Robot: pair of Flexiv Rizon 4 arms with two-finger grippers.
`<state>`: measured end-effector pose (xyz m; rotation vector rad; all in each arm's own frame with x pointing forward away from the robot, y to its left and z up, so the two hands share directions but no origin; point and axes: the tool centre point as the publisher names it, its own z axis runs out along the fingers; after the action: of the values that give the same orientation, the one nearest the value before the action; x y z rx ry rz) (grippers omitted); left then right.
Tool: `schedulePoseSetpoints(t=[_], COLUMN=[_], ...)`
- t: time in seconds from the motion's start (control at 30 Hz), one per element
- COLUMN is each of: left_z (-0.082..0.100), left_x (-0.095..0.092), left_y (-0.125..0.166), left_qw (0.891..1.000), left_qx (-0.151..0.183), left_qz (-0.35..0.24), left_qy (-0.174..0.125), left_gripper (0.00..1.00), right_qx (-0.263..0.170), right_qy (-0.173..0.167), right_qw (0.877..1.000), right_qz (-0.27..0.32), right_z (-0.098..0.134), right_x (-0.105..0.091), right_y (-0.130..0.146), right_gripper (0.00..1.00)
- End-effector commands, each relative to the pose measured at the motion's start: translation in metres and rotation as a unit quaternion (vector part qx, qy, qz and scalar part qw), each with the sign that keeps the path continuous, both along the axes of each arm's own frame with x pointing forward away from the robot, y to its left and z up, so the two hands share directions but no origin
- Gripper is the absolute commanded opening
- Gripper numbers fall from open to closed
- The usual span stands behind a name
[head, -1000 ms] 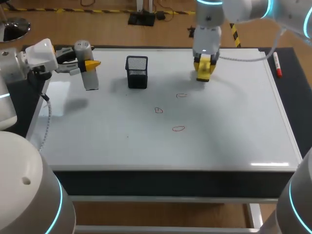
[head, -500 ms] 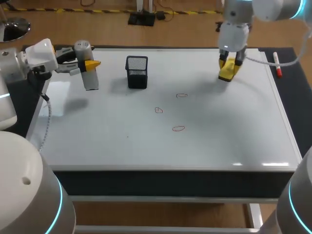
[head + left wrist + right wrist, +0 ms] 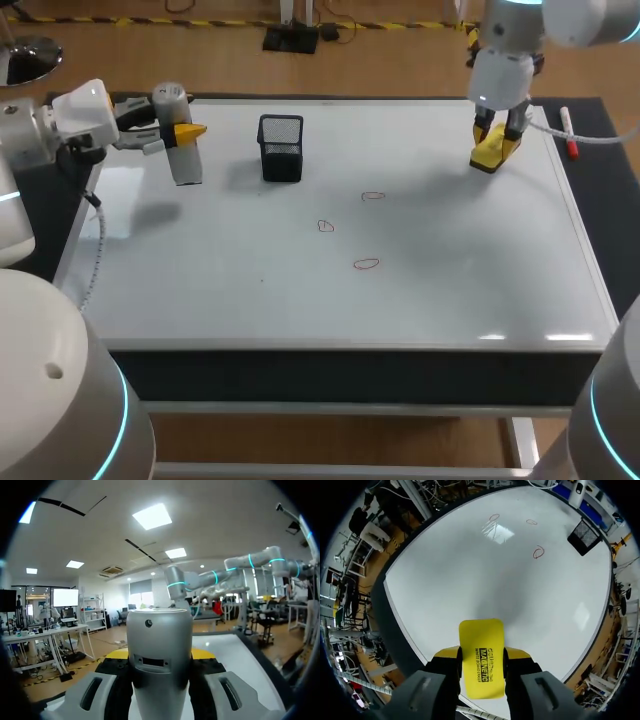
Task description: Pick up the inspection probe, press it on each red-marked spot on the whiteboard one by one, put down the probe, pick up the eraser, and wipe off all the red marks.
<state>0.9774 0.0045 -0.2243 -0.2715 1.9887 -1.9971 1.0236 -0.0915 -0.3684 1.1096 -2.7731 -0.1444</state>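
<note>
Left arm [image 3: 30,135]: enters at the far left, wrist level. Left gripper [image 3: 188,131] points right, fingers clamped on a silver cylindrical probe [image 3: 186,165]. Right arm [image 3: 505,70]: hangs at the far right. Right gripper [image 3: 497,148] points down, clamped on a yellow rectangular eraser [image 3: 480,640].

The right claw [image 3: 481,669] has yellow tips and grips a yellow eraser [image 3: 481,640] with black lettering. The left claw [image 3: 160,662] holds a silver-grey probe [image 3: 160,635]. Ahead of the right claw are red outlines [image 3: 538,552] on a white board [image 3: 470,575] and a black mesh cup [image 3: 584,531].
</note>
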Motion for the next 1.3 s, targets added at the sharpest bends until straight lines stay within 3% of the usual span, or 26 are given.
schedulePoseSetpoints(t=[0.03, 0.53, 1.03, 1.17, 1.3], left_z=[0.000, 0.000, -0.004, -0.006, -0.007], left_x=[0.001, 0.001, -0.061, -0.067, -0.073], left_y=[0.000, 0.000, -0.091, -0.121, -0.151], left_qw=[1.000, 1.000, 0.997, 0.996, 0.993], left_qx=[-0.002, -0.002, -0.011, -0.005, -0.008], left_qz=[-0.001, -0.001, -0.076, -0.093, -0.114], left_qy=[-0.002, -0.002, -0.032, -0.017, -0.021], left_gripper=[0.00, 0.00, 0.00, 0.00, 0.00], right_qx=[-0.002, -0.002, -0.002, -0.002, -0.002], right_qy=[-0.001, -0.001, -0.001, -0.001, -0.001], right_qw=[1.000, 1.000, 1.000, 1.000, 1.000], right_qz=[0.001, 0.001, 0.001, 0.001, 0.001], right_z=[0.004, 0.004, 0.004, 0.004, 0.004], right_x=[-0.002, -0.002, -0.002, -0.002, -0.002], right_y=[-0.002, -0.002, -0.002, -0.002, -0.002], right_gripper=[0.00, 0.00, 0.00, 0.00, 0.00])
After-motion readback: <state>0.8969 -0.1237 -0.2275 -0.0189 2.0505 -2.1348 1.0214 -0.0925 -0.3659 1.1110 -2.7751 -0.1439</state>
